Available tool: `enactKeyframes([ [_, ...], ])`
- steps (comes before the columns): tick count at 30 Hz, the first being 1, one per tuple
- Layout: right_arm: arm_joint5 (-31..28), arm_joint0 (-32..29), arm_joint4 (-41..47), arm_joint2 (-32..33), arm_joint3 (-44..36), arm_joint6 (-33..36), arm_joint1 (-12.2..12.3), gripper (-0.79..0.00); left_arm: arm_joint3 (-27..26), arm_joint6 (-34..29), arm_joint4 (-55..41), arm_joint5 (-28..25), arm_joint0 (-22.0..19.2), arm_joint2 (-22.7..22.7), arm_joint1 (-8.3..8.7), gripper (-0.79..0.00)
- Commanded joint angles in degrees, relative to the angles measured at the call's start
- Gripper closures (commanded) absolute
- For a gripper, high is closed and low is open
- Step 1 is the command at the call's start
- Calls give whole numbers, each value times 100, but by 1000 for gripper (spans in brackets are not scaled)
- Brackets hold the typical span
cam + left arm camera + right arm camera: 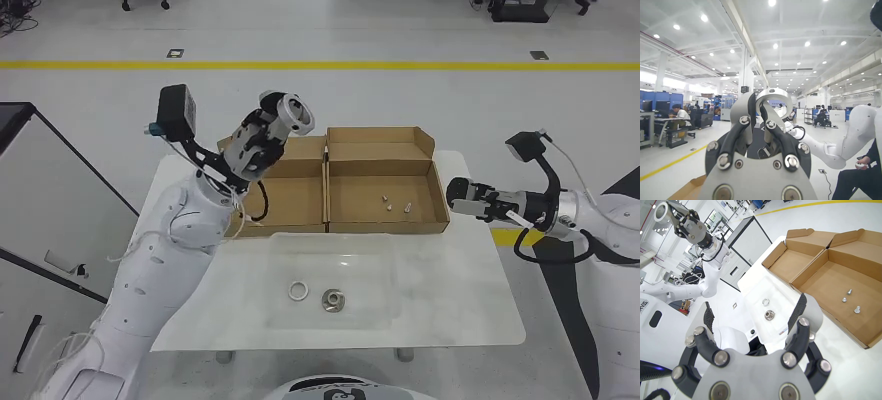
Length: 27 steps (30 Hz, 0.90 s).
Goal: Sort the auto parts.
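Left pincer [758,111] grips one ring [787,102]; right pincer [755,309] gapes wide; three bolts [844,299], two boxes [370,150].

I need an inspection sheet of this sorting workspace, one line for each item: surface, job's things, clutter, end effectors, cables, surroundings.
Surface: white table carrying a shallow tray.
Job's things: white ring and metal hub lie apart on the tray; three bolts in the right box; metal collar held raised near the left box.
Clutter: nothing seen.
End effectors: left end effector shut on the metal collar; right end effector open, beside the right box.
Cables: black cables loop beside both arms' wrists.
Surroundings: yellow floor line; cabinet beside the table.
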Motion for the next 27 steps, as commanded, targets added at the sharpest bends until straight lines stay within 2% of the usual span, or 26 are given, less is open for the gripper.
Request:
enactKeyframes([
  [1, 0, 0, 1, 0, 0, 0, 0, -785, 265, -302, 65, 299, -328, 20, -31, 0],
  [7, 0, 0, 1, 0, 0, 0, 0, -785, 883, -1008, 452, 746, -1057, 112, -102, 0],
  [10, 0, 0, 1, 0, 0, 0, 0, -785, 1134, -1513, 992, 957, -1321, 171, -108, 0],
  [15, 0, 0, 1, 0, 0, 0, 0, -785, 1317, -2351, 1773, 1207, -1474, 292, -95, 0],
  [21, 0, 0, 1, 0, 0, 0, 0, -785, 1473, -2984, 2334, 1300, -1539, 515, -111, 0],
  [27, 0, 0, 1, 0, 0, 0, 0, -785, 1992, -3356, 2704, 1225, -2028, 992, -243, 0],
])
